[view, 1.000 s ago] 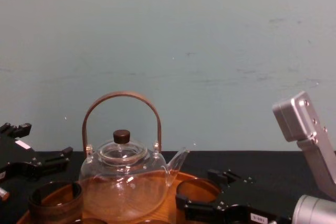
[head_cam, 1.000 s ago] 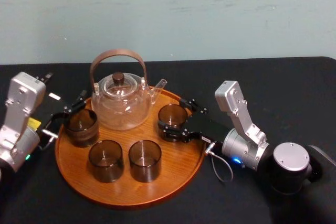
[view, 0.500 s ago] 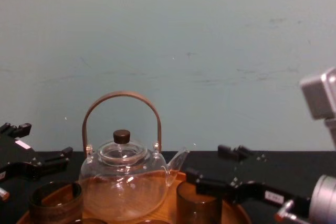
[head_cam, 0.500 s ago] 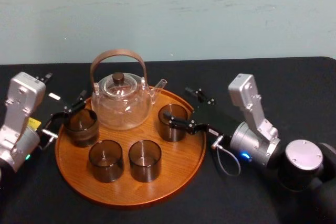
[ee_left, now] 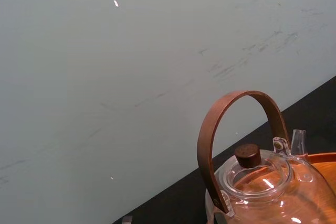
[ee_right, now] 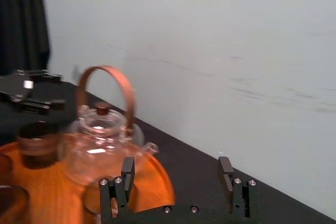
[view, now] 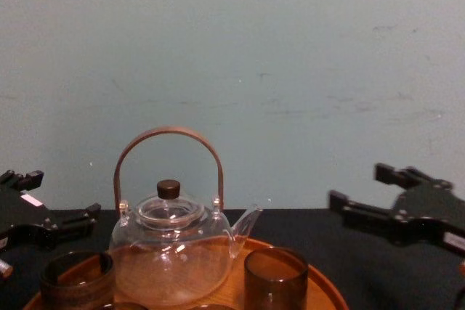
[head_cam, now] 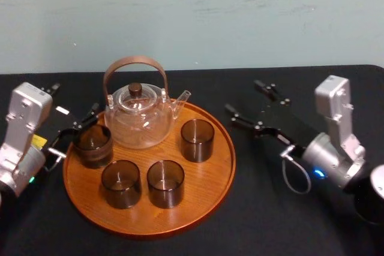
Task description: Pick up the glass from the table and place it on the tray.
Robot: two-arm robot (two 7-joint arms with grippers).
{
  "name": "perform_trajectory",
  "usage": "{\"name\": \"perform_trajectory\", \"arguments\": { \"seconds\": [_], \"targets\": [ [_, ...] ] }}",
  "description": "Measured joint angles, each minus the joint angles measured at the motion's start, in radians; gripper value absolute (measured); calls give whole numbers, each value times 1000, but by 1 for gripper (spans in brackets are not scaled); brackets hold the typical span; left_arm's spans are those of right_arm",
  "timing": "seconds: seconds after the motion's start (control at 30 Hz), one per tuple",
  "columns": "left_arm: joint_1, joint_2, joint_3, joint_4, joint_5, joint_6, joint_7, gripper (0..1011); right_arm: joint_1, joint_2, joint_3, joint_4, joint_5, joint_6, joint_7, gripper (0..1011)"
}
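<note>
Black table [head_cam: 264,223], round wooden tray [head_cam: 207,175] resting on it (left of centre)

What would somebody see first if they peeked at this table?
The clear glass teapot with its arched brown handle, standing at the back of the big round wooden tray. Four dark glasses stand near it on the tray. The right tool hangs open off the tray's right side; the left tool sits open at its left edge.

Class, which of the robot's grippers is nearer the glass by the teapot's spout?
Right. The right gripper is open above the table just beyond the tray's right rim, apart from the glass. The left gripper is across the tray, by the leftmost glass.
</note>
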Motion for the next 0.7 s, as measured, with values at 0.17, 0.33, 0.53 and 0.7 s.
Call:
{"name": "perform_trajectory", "arguments": {
  "seconds": [0.17, 0.33, 0.53, 0.7],
  "targets": [
    [0, 0, 0, 0, 0, 0, 0, 1001, -49, 28, 50, -24, -15, -3, -48, 1002],
    [0, 0, 0, 0, 0, 0, 0, 1001, -77, 37, 90, -27, -22, -4, -75, 1003],
    [0, 0, 0, 0, 0, 0, 0, 1001, -98, 35, 134, -23, -34, -12, -110, 1002],
    [0, 0, 0, 0, 0, 0, 0, 1001, -104, 30, 149, -20, -37, -10, -128, 1002]
  ]
}}
